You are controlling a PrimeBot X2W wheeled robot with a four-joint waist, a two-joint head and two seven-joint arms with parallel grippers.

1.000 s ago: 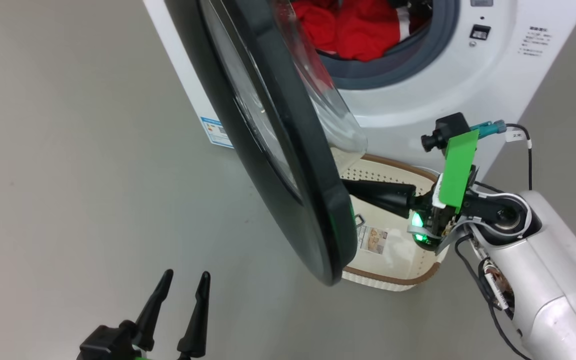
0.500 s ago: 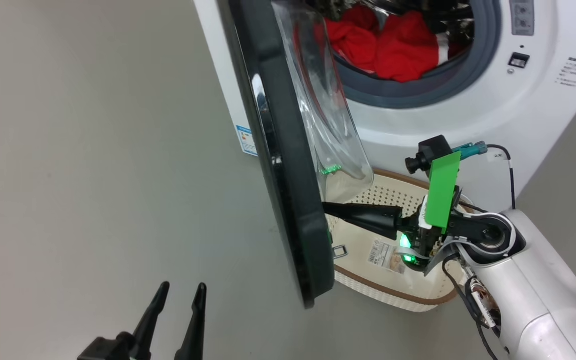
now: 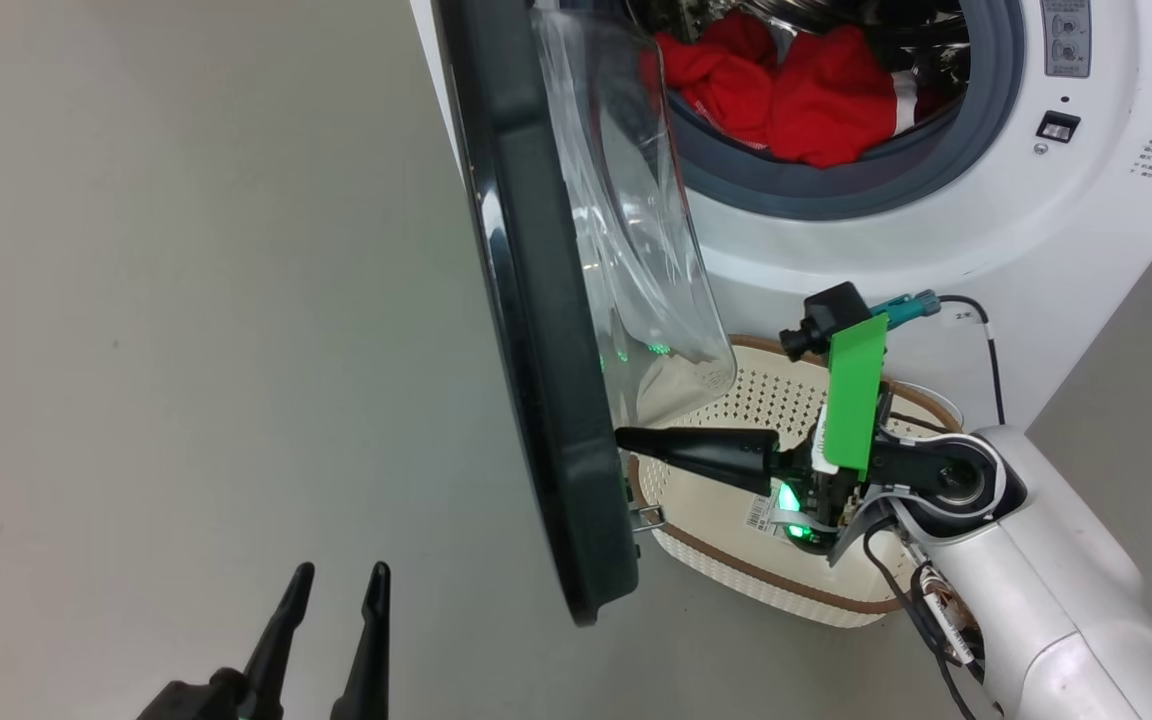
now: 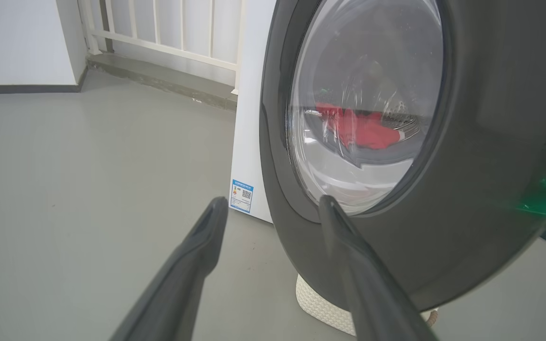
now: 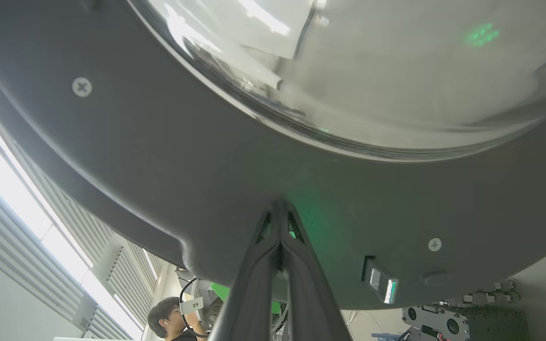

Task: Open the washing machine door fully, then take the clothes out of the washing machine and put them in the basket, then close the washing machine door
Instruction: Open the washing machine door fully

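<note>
The washing machine [image 3: 936,240] stands at the upper right, and its door [image 3: 536,350] hangs open, nearly edge-on, with the glass bowl [image 3: 636,250] facing the drum. Red clothes [image 3: 786,90] lie inside the drum. Below the opening sits the cream basket [image 3: 766,585]. My right gripper [image 3: 626,438] is shut, its tips against the door's inner rim [image 5: 159,166], as the right wrist view shows at the gripper [image 5: 280,206]. My left gripper [image 3: 338,580] is open at the lower left, left of the door and apart from it. In the left wrist view the left gripper [image 4: 271,206] faces the door's outer side [image 4: 467,189], with the clothes [image 4: 358,130] seen through the glass.
Grey floor [image 3: 186,300] stretches left of the door. A blue label [image 4: 242,195] marks the machine's side. A white railing [image 4: 159,28] runs along the far wall. A person [image 5: 173,317] shows low in the right wrist view. The door's latch hook [image 3: 648,515] juts over the basket.
The door has swung wider, from slanted to nearly edge-on, with my shut right gripper moving left against its inner side. The head view has shifted too. The left gripper stays open.
</note>
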